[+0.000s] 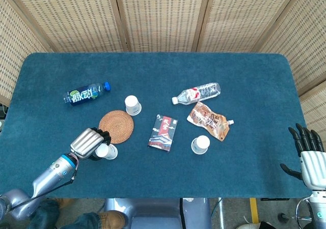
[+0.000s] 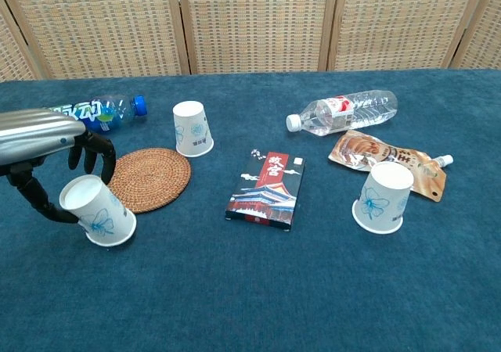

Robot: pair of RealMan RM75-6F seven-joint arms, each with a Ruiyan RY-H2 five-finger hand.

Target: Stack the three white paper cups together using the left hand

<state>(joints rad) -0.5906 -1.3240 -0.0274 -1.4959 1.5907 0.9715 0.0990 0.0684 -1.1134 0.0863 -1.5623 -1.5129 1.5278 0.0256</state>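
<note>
Three white paper cups stand upside down on the blue table. My left hand grips the near-left cup, fingers curled over its far side and thumb on its near side; that cup tilts to the left. The second cup stands just beyond the woven coaster. A third cup is at the right, in front of the snack pouch. At the table's right edge my right hand is held open with nothing in it, seen only in the head view.
A round woven coaster lies right beside the held cup. A blue-label bottle lies at the far left, a clear water bottle and a brown snack pouch at the right, a dark card box in the middle.
</note>
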